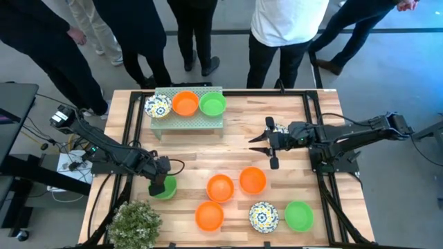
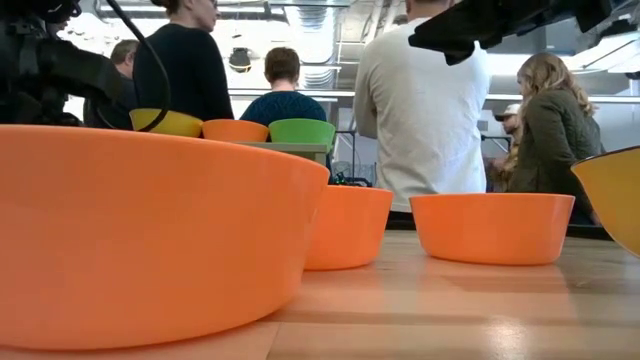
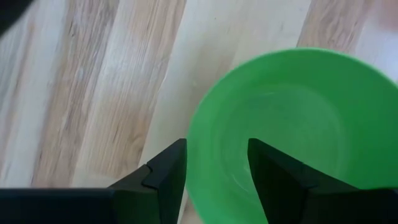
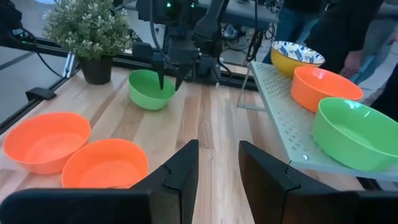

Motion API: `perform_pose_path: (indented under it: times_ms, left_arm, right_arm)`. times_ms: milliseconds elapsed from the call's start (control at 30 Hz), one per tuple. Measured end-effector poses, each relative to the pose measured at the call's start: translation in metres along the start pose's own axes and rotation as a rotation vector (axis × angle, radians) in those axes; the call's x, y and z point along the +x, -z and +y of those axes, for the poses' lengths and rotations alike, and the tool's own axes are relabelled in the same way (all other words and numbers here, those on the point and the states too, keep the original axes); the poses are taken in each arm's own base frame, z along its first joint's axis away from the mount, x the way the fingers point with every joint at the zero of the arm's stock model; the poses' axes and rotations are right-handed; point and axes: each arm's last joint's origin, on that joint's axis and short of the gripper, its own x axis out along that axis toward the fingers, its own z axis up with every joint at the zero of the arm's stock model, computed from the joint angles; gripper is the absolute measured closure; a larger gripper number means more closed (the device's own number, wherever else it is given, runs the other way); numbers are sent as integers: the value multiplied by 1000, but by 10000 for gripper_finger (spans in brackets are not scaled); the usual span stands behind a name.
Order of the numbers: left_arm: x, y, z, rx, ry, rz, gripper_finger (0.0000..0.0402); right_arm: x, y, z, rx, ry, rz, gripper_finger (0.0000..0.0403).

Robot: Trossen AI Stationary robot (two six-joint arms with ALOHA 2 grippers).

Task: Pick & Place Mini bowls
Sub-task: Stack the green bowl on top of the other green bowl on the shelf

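Note:
My left gripper (image 1: pixel 161 181) is open, low over a green mini bowl (image 1: pixel 166 188) at the table's left near side. In the left wrist view one finger (image 3: pixel 166 171) stands outside the bowl's rim (image 3: pixel 191 146) and the other (image 3: pixel 273 177) inside it, with a gap around the rim. My right gripper (image 1: pixel 259 142) is open in the air over the table's middle right, touching nothing. Three orange bowls (image 1: pixel 220 187) (image 1: pixel 252 180) (image 1: pixel 209 215), a floral one (image 1: pixel 264 216) and a green one (image 1: pixel 299 215) stand on the table's near half.
A pale green perforated shelf (image 1: pixel 188 123) at the far middle carries a floral (image 1: pixel 158 106), an orange (image 1: pixel 185 103) and a green bowl (image 1: pixel 212 104). A potted plant (image 1: pixel 135 221) stands at the near left corner. Several people stand beyond the far edge (image 1: pixel 284 28).

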Motion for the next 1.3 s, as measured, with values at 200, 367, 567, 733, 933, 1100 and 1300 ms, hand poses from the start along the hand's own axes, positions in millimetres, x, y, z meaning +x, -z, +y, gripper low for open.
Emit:
perform_pose_path:
  times_ms: [200,367,567,733,933,1100,1300]
  left_arm:
    - [0,-1,-1,-2,7,-10,230]
    - [0,-4,-4,-7,37,-41,230]
    - [-1,-4,-6,-6,61,-35,230]
    - [-1,-3,-7,-12,99,-7,230]
    - [-7,-9,-12,-11,137,-20,230]
    - [-11,-12,-14,-8,142,-39,230]
    - [-1,-2,-7,4,104,21,230]
  right_arm:
    - [0,0,0,0,0,0,294]
    - [0,0,0,1,0,0,294]
    - [0,0,0,2,-1,1,294]
    - [0,0,0,2,-1,1,294]
    - [0,0,0,1,-1,1,294]
    - [0,0,0,1,-1,2,294]
    - [0,1,0,1,-2,5,294]
